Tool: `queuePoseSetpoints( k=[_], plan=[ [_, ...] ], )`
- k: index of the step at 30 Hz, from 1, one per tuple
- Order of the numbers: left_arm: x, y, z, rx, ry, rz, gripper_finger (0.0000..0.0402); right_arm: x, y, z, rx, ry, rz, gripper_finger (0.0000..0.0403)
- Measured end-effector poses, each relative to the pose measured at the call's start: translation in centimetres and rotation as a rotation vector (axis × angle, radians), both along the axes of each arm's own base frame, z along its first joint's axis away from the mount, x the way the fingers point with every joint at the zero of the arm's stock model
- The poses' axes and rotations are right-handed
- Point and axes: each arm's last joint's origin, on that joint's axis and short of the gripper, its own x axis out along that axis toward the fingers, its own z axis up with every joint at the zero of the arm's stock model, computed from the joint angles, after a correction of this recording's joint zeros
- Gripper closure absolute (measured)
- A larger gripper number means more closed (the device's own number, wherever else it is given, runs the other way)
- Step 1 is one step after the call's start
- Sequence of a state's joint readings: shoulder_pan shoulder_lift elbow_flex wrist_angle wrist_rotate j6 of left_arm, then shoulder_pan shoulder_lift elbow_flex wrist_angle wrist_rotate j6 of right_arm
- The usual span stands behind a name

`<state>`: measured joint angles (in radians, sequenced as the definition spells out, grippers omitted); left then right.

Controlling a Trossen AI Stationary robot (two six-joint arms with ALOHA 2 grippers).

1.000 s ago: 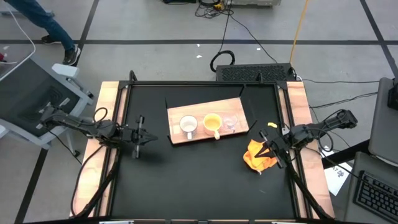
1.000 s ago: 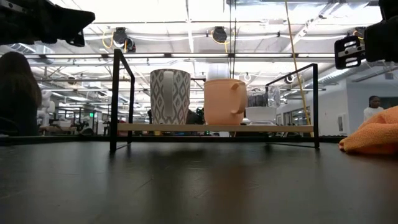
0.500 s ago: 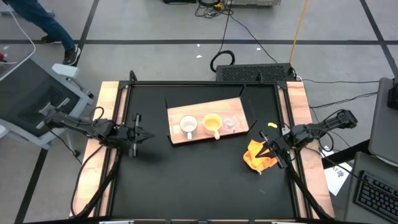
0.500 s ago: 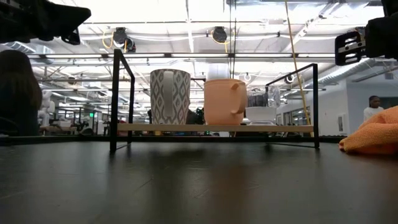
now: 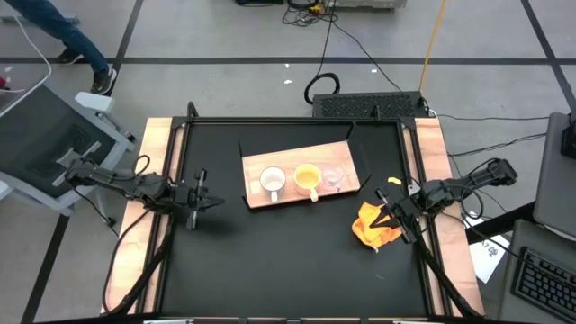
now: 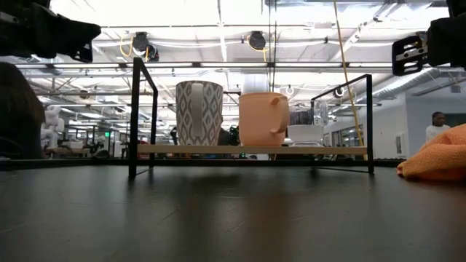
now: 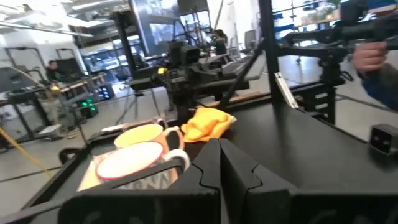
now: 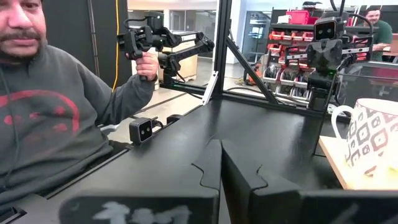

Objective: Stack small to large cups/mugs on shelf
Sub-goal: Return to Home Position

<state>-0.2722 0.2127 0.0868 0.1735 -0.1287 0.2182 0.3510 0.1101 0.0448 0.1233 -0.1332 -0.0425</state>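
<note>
The shelf [image 5: 301, 176], a light-brown board on a black wire frame [image 6: 135, 116], stands at the table's far middle. Three cups rest on it by their bases in a row. From left to right they are the white patterned mug [image 5: 273, 182] [image 6: 199, 113], the yellow-orange mug [image 5: 308, 177] [image 6: 262, 118] and the clear glass cup [image 5: 334, 176] [image 6: 306, 125]. My left gripper [image 5: 214, 200] [image 7: 219, 155] hangs shut by the table's left edge, pointing level at the shelf. My right gripper [image 5: 383, 219] [image 8: 221, 158] hangs shut by the right edge.
An orange-yellow cloth [image 5: 373, 226] [image 6: 435, 161] lies crumpled on the table under my right gripper. In the right wrist view a person [image 8: 43, 112] sits beyond the table's edge holding a hand controller [image 8: 142, 42]. The black tabletop [image 5: 288, 261] stretches toward the near edge.
My left gripper has drawn back slightly toward the table's left edge, and its tip has dipped a little. It stays shut. The cups, the shelf and the cloth have kept still.
</note>
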Motion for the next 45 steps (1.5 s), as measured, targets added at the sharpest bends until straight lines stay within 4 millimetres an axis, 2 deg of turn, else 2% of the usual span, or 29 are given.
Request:
queuePoseSetpoints(
  k=[13,45],
  plan=[
    [0.1,-0.1,-1.4,-0.019,0.032,-0.026,0.0401,0.0,0.0,0.0,0.003,0.003,0.002,0.0403],
    [0.1,-0.2,-1.3,-0.011,0.016,-0.058,0.0401,0.0,0.0,0.0,0.003,0.003,0.002,0.0403]
  ],
)
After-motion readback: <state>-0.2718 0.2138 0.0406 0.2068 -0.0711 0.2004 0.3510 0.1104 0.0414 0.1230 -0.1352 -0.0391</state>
